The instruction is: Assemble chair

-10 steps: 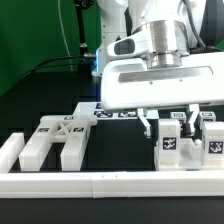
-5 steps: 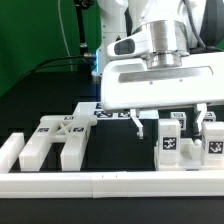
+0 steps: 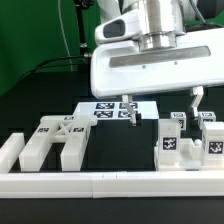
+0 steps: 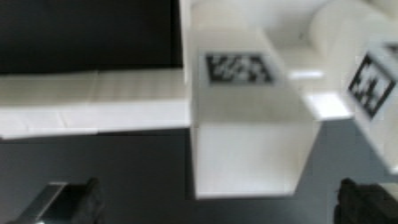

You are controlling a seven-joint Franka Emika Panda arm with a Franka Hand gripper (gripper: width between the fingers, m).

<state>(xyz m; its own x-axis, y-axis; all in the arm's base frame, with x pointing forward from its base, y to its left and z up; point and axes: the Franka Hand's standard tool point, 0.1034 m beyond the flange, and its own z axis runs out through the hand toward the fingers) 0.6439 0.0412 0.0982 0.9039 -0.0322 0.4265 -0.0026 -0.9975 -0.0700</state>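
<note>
Hovering over the cluster of upright chair pieces at the exterior view's right, the pincer [image 3: 163, 108] stands wide open and holds nothing. Its 2 fingers [image 3: 131, 113] hang clear above the parts. A tagged block [image 3: 170, 146] stands on the dark tabletop [image 3: 120, 150] below the gap, apart from both fingers, with more tagged pieces [image 3: 211, 140] just beside it. The blurred wrist view shows the same block between the 2 dark fingertips, touching neither. Well apart, toward the exterior view's left, the X-braced panel [image 3: 58, 132] lies flat. The marker board [image 3: 112, 108] sits behind, and a long white rail [image 3: 100, 183] runs along the front.
</note>
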